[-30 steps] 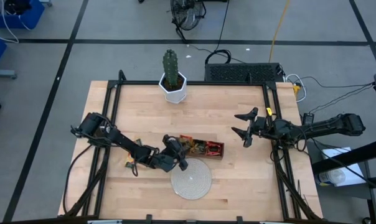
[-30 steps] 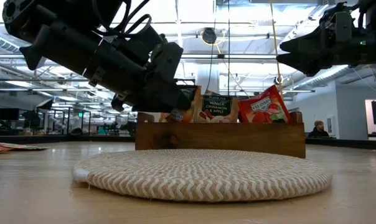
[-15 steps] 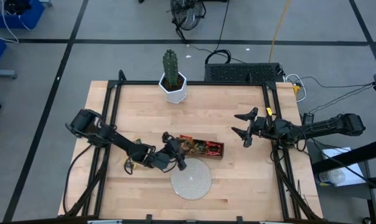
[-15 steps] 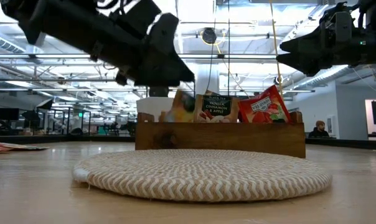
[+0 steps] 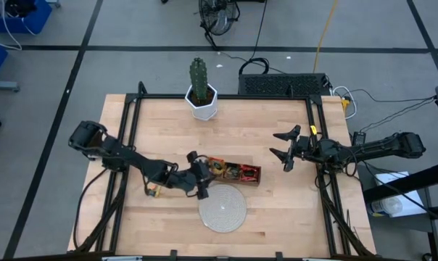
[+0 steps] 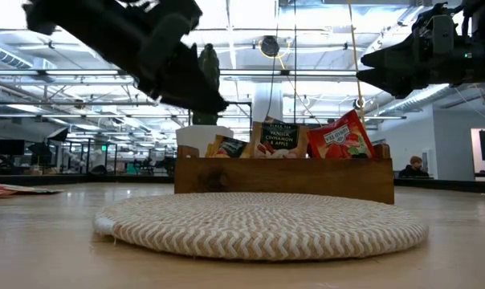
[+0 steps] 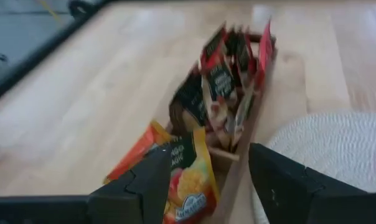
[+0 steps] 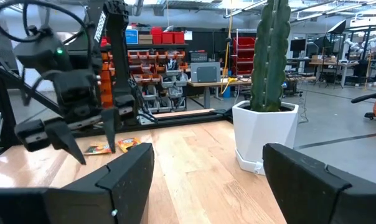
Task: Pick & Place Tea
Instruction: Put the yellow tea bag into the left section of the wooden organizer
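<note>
A brown wooden tray (image 5: 237, 173) stands at mid-table, with several tea sachets (image 7: 228, 81) upright in it. An orange-yellow sachet (image 7: 189, 177) leans in its left compartment (image 6: 226, 148). My left gripper (image 5: 201, 176) hangs open just above and left of that end (image 6: 204, 84), its fingers (image 7: 144, 183) above the sachet without touching it. My right gripper (image 5: 284, 149) waits open in the air at the right (image 8: 206, 180). More sachets (image 5: 155, 190) lie flat on the table at the left.
A round woven disc (image 5: 222, 210) lies just in front of the tray (image 6: 262, 221). A cactus in a white pot (image 5: 201, 94) stands at the far edge. A black frame runs along the table's sides (image 5: 128, 123).
My left gripper has let go of the orange-yellow sachet at the tray's left end, then risen and drawn back toward the table's left edge while rolling. The sachet has dropped into the left compartment and now leans there.
</note>
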Controlling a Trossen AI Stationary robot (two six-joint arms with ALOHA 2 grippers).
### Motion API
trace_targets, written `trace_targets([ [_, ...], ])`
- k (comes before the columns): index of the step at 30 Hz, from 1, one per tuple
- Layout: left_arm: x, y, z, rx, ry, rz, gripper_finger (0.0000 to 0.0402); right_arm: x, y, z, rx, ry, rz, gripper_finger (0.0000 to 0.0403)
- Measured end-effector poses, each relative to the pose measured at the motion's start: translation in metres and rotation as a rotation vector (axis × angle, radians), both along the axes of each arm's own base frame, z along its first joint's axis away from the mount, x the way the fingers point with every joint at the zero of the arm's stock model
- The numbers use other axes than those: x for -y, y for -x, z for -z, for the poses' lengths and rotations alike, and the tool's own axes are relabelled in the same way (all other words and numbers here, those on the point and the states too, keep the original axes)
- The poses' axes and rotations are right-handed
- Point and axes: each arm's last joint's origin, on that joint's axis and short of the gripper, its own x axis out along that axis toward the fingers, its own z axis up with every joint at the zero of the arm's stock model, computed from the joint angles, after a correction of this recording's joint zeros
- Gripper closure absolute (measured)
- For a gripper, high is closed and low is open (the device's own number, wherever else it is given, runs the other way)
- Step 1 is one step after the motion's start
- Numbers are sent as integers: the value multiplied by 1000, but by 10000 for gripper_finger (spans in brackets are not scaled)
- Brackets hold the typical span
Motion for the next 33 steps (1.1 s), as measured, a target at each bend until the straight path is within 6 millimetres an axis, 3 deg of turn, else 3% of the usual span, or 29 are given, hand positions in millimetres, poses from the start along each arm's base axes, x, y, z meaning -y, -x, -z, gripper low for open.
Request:
trace_targets([
  [3, -5, -2, 1, -45, -4, 80, 231, 0, 0, 0, 1, 0, 0, 124],
  [8, -16, -12, -7, -107, -9, 160, 381, 0, 0, 0, 0, 0, 0, 124],
  [17, -44, -30, -25, -441, 75, 221, 399, 0, 0, 0, 0, 0, 1, 125],
  [23, -45, -43, -38, -445, 79, 278, 400, 0, 0, 0, 0, 0, 1, 122],
  [33, -47, -56, -4, -600, 87, 290, 401, 0, 0, 1, -7, 0, 1, 124],
])
